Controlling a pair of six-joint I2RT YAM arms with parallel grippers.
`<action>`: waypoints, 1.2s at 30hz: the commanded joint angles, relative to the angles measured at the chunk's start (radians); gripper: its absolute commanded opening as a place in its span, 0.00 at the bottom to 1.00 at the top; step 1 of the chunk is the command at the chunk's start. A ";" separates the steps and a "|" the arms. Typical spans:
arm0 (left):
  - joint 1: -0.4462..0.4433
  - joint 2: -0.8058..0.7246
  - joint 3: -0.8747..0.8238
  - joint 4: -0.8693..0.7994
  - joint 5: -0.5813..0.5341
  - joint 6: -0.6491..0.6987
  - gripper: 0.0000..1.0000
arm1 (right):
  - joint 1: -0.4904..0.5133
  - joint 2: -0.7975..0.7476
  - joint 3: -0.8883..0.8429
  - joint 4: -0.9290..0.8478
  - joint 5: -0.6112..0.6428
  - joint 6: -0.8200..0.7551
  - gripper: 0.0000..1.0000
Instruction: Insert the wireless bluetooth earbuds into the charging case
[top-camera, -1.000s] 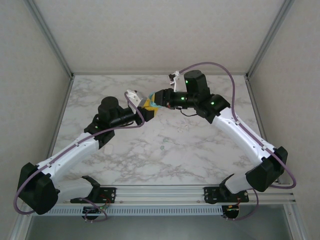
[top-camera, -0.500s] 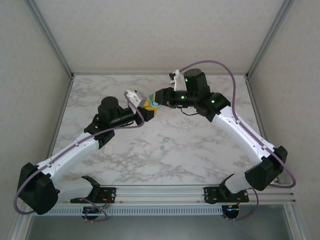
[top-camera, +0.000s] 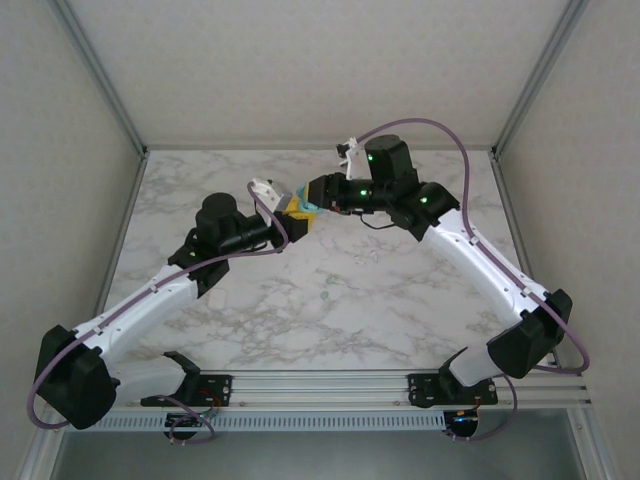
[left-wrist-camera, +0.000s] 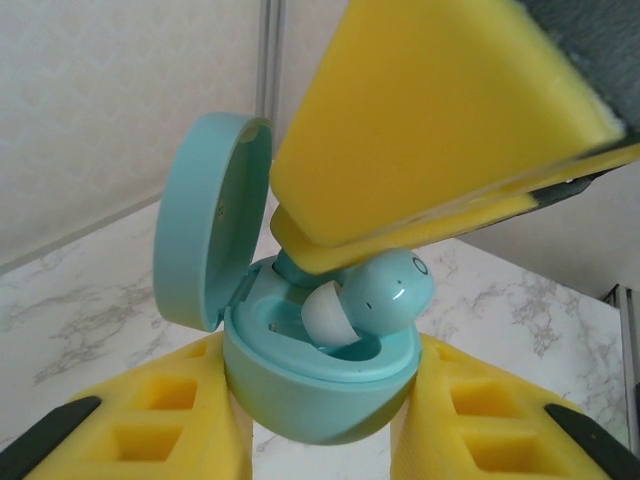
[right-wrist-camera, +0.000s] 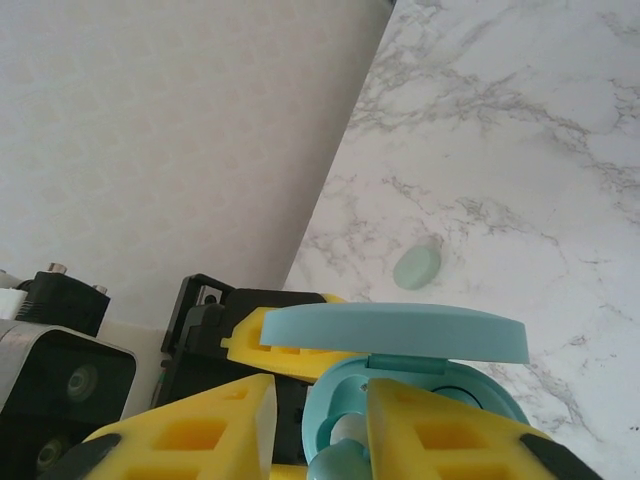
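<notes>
Teal plastic gathers at one spot. The charging case (left-wrist-camera: 320, 390) sits low in the middle of the left wrist view, clamped at its sides by the left jaws, which stand narrow around it. Its lid (left-wrist-camera: 210, 220) is hinged up at the left of the frame. The right jaws reach in from the upper right, part open beside a teal earbud (left-wrist-camera: 385, 295). Its white tip dips into the case's open well while its rounded body still stands above the rim.

The coming move, as I judge it, turns on that tilt. The bud's long axis runs from lower left to upper right, with the well directly below the right jaws. Pressing down and levelling the bud should seat it.

Counted: one case in the jaws and one bud resting in it. A flat, pale teal oval piece lies loose on the marble tabletop (top-camera: 250, 320), well apart from the case. A paler speck lies nearby in the top view, too small to name.
</notes>
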 joint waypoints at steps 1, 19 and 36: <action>-0.012 -0.001 0.011 0.094 0.031 -0.035 0.23 | 0.005 -0.013 0.041 -0.017 0.061 -0.030 0.34; -0.012 -0.001 0.003 0.086 0.028 -0.019 0.22 | 0.005 -0.045 0.046 0.017 0.019 -0.033 0.33; -0.012 -0.007 0.011 0.071 0.006 0.001 0.22 | 0.005 -0.113 0.019 -0.094 0.132 -0.043 0.34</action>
